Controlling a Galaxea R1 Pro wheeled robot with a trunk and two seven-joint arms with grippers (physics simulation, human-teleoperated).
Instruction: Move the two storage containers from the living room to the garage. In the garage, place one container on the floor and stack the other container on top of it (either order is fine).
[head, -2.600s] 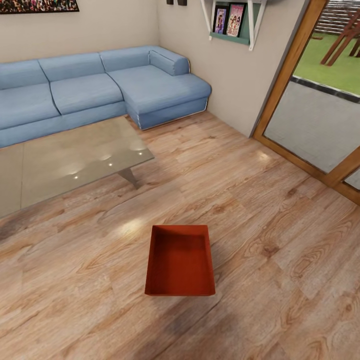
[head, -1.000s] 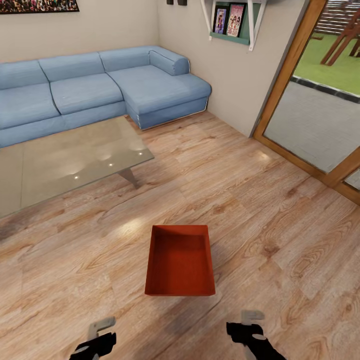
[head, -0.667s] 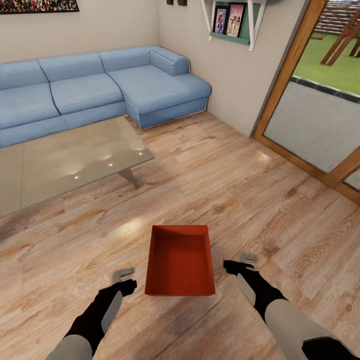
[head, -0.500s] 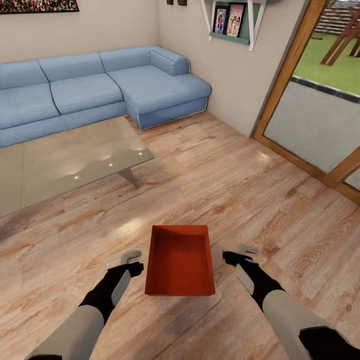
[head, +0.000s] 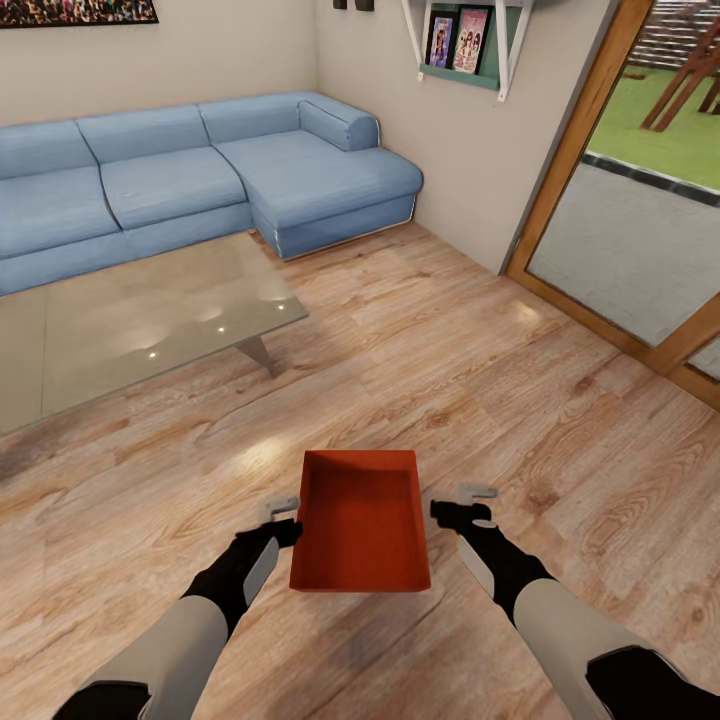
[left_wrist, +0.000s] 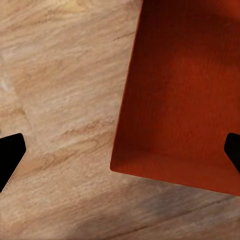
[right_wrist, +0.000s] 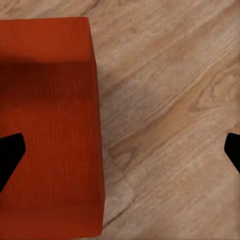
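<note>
One red-orange storage container (head: 360, 520) sits lidless and empty on the light wood-plank living-room floor (head: 480, 370), just ahead of me. The second container is out of view. My left gripper (head: 283, 517) hovers at the bin's left wall, open. In the left wrist view that gripper (left_wrist: 121, 156) straddles the container (left_wrist: 180, 90) wall, one fingertip (left_wrist: 10, 162) over the floor, the other over the bin's inside. My right gripper (head: 463, 503) is open at the bin's right wall. In the right wrist view this gripper (right_wrist: 121, 151) spans the container (right_wrist: 47, 125) edge and bare planks.
A glass coffee table (head: 130, 320) stands at the left, with a blue sectional sofa (head: 200, 170) behind it. A wood-framed glass door (head: 570, 170) runs along the right. A wall shelf (head: 465, 45) hangs at the back. Open flooring surrounds the bin.
Both arms have come up from the bottom edge and moved forward and inward to either side of the container. The container has stayed in place.
</note>
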